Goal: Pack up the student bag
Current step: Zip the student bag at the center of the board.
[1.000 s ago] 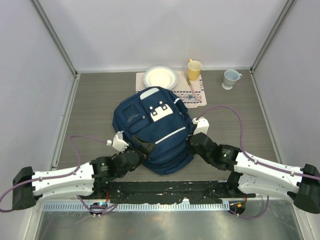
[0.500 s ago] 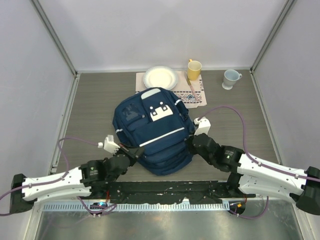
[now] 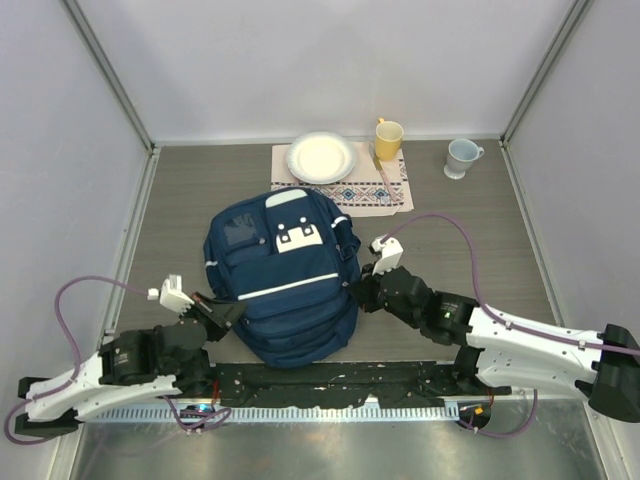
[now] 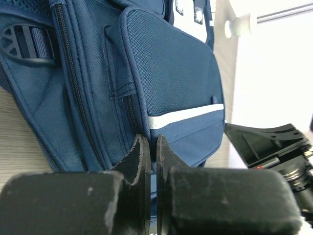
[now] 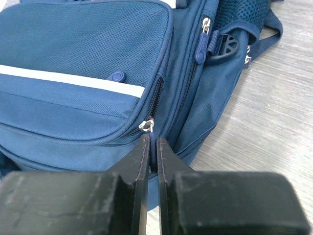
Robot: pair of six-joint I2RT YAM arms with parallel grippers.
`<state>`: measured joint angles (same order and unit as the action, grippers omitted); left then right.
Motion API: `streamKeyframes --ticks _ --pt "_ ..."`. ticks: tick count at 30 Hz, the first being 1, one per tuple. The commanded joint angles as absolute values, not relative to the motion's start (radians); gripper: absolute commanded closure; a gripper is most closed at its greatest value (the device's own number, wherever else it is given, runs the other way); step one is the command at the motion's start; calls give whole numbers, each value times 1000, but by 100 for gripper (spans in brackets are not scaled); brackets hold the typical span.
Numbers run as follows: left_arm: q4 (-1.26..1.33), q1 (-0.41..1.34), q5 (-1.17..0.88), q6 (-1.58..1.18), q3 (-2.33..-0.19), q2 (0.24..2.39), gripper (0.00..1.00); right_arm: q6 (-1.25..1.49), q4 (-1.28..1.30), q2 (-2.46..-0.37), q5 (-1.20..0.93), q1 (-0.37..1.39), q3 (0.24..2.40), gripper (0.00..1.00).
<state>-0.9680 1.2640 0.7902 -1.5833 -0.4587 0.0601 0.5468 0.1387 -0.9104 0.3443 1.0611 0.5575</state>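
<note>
At the near-left corner of the backpack (image 3: 285, 300), the left hand (image 3: 222, 312) is clenched, with a thin sliver of the blue fabric between its fingers. The backpack lies flat, pockets up, on the middle of the tabletop (image 3: 180, 200). At its near-right side, the right hand (image 3: 358, 295) pinches 1 zipper pull (image 5: 146, 125) beside the front pocket.

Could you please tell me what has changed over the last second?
The left tool closed on the lower left edge of the student bag and drew back toward its base, dragging the bag leftward and nearer. The right tool, pinching a zip pull, followed it left. The plate, yellow mug, pale mug and placemat stayed put.
</note>
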Motion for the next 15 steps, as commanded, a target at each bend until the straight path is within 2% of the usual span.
streamKeyframes --ticks 1,5,10,15 --pt "-1132 1256 943 -1437 -616 185 100 431 101 -943 581 1028 545 99" --pt "-1103 1256 922 -1370 -635 195 100 385 7 -985 615 1025 535 99" --pt "-1006 1256 826 -1325 -554 143 100 338 -116 -986 577 1014 518 99" --pt "-878 1255 710 -1295 -465 212 100 305 -162 -982 548 1012 500 99"
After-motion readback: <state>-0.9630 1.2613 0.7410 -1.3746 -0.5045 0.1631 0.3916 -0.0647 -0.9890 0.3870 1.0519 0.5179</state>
